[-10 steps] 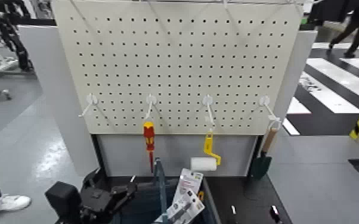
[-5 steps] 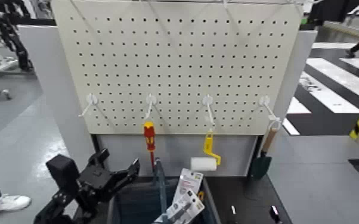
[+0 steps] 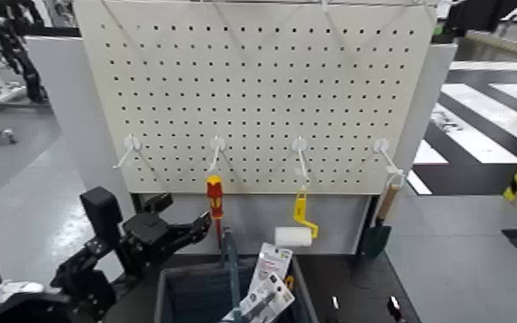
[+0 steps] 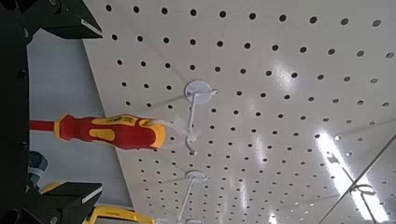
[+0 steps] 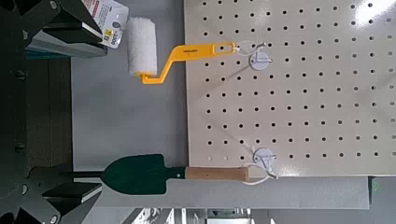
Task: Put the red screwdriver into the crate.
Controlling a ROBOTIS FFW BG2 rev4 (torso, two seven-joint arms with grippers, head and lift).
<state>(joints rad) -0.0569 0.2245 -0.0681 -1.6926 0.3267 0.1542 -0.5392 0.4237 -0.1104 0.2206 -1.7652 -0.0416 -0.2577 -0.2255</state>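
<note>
Here, my left gripper (image 3: 186, 218) stands wide open and empty beside the red screwdriver (image 3: 215, 198), which hangs from a pegboard (image 3: 262, 94) hook above the crate (image 3: 169, 279). To its right hang the paint roller (image 3: 294, 234) and the trowel (image 3: 376, 237). Packaged goods (image 3: 267, 292) stick up from the crate. My right gripper (image 5: 70, 114), also open, faces the roller and trowel.

Head cam: above, looking forward and down at pegboard (image 3: 262, 94) and crate (image 3: 195, 283) | Left wrist cam: close to the board, facing screwdriver (image 4: 110, 132) | Right wrist cam: facing roller (image 5: 173, 62) and trowel (image 5: 140, 175) | All three share the pegboard
</note>
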